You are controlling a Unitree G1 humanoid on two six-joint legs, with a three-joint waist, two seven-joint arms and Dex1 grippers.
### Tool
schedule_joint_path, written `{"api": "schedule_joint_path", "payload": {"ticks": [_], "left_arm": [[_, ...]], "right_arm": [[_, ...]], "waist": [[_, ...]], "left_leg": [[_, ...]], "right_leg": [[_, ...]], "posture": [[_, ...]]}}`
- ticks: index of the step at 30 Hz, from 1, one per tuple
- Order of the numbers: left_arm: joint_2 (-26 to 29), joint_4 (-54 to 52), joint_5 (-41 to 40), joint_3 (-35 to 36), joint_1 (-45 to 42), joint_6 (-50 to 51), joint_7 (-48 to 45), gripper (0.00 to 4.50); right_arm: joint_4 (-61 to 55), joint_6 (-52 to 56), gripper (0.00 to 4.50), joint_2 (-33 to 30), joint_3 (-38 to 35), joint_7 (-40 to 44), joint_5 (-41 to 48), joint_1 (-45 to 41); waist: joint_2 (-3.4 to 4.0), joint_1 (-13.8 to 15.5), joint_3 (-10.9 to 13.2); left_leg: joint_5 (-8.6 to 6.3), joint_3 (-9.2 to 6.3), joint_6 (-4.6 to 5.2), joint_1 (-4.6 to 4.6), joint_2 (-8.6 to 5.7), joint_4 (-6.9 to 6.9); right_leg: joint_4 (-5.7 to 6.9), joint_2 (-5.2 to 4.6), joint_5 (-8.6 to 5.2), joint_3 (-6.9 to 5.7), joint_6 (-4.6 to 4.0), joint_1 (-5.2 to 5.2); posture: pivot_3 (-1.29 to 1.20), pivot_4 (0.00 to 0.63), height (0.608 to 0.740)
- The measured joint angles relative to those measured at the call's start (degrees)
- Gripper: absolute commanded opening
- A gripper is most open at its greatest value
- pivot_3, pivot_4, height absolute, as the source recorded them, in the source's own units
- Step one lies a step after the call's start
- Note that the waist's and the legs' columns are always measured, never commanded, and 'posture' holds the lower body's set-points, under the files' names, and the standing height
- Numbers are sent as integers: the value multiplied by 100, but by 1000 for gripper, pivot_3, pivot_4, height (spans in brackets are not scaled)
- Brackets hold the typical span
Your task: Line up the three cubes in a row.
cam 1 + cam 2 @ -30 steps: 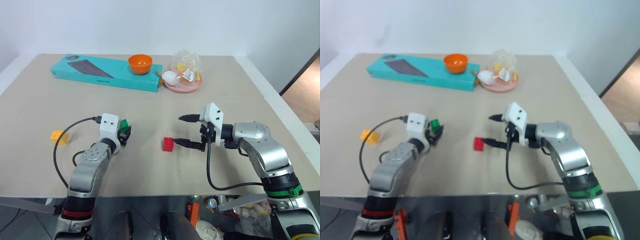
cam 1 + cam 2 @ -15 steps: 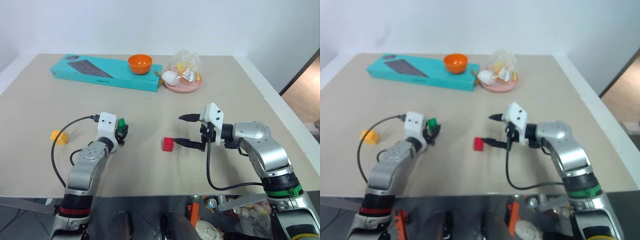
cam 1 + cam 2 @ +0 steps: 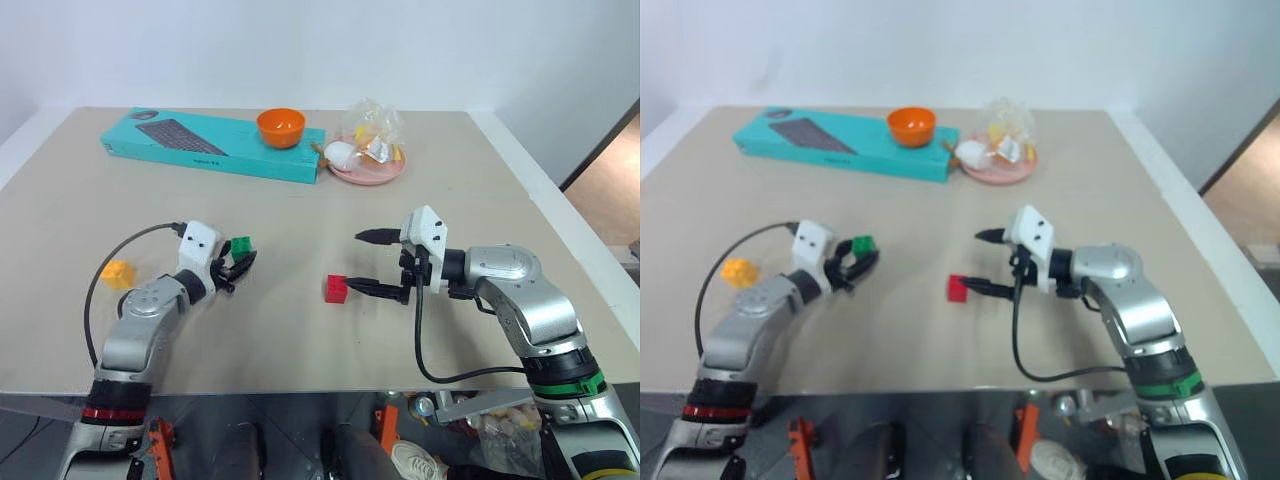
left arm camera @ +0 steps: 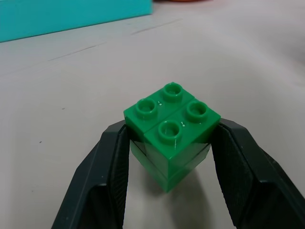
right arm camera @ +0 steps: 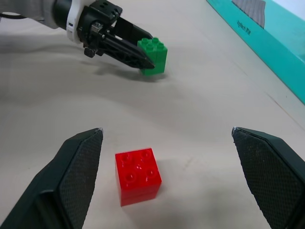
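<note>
The green cube (image 4: 171,129) sits between the two black fingers of my left gripper (image 3: 238,262), which is shut on it low over the table, left of centre. The same cube (image 5: 153,55) appears in the right wrist view with a shadow just beneath it. The red cube (image 3: 336,289) rests on the table in the middle. My right gripper (image 3: 362,262) stands open just right of it, its lower finger (image 3: 372,287) almost at the cube's side. The yellow-orange cube (image 3: 117,274) lies apart at the far left.
A teal keyboard box (image 3: 210,145) with an orange bowl (image 3: 280,127) on it lies along the back of the table. Beside it stands a pink plate (image 3: 368,175) with wrapped items. The table's front edge (image 3: 300,388) runs close below both arms.
My left arm has swung out to the left and its wrist has turned, carrying the green cube slightly left. The right gripper and the red cube have stayed put.
</note>
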Motion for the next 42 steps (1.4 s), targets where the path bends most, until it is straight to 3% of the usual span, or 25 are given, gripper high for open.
{"api": "schedule_joint_path", "payload": {"ticks": [5, 11, 23, 42], "left_arm": [[24, -58, -6, -14, 25, -47, -80, 1944], [-254, -1053, 154, -376, 615, 40, 288, 1944], [-335, -1838, 179, -672, 1145, 416, 440, 1944], [-435, -1860, 280, -925, 1034, 629, 586, 1944]], "right_arm": [[-98, 0, 4500, -2, -10, -44, 6, 154], [-262, 9, 4500, -15, -68, -198, 24, 264], [-269, 12, 4500, -47, -77, -234, 33, 322], [-289, -62, 4500, -65, -233, 8, 235, 376]], "waist": [[0, 0, 0], [0, 0, 0], [0, -3, 0], [0, 0, 0]], "left_leg": [[0, 6, 0, -1, -2, 0], [-1, 1, 1, 0, 4, -1], [-2, 1, 0, 2, 4, -2], [-1, 0, 1, 2, 1, 0]], "right_leg": [[-1, -11, -1, 3, 8, 0], [-1, -19, -3, 5, 5, 0], [-1, -10, -5, 6, 2, 0], [-1, -8, -3, 5, 2, 1]], "posture": [[0, 150, 740], [0, 150, 740], [0, 150, 740], [0, 150, 740]]}}
